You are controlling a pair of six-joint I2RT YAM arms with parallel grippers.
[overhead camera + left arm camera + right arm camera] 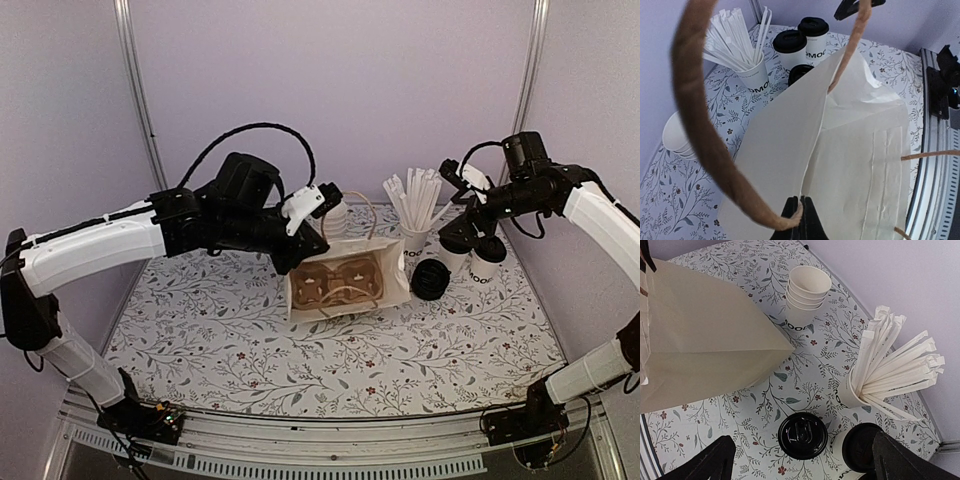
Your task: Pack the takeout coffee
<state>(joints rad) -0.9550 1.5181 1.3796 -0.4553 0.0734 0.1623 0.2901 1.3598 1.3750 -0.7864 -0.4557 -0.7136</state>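
Note:
The cream paper bag (392, 283) stands open at mid table with a brown cardboard carrier (335, 282) inside. My left gripper (302, 252) is shut on the bag's rim (807, 165) beside a brown loop handle (700, 130); in the left wrist view that gripper (802, 216) pinches the paper edge. Two takeout coffee cups with black lids and a stack of loose black lids stand right of the bag (432, 282) (455, 255) (488, 258). My right gripper (807, 462) hangs open above them, one lid (802, 435) between its fingers, a cup (860, 447) by the right finger.
A white cup of paper-wrapped straws (415, 238) (852, 390) stands just behind the coffees. A stack of empty white cups (336, 216) (807, 295) sits behind the bag. Purple walls close in the back and sides of the floral tablecloth (250, 350).

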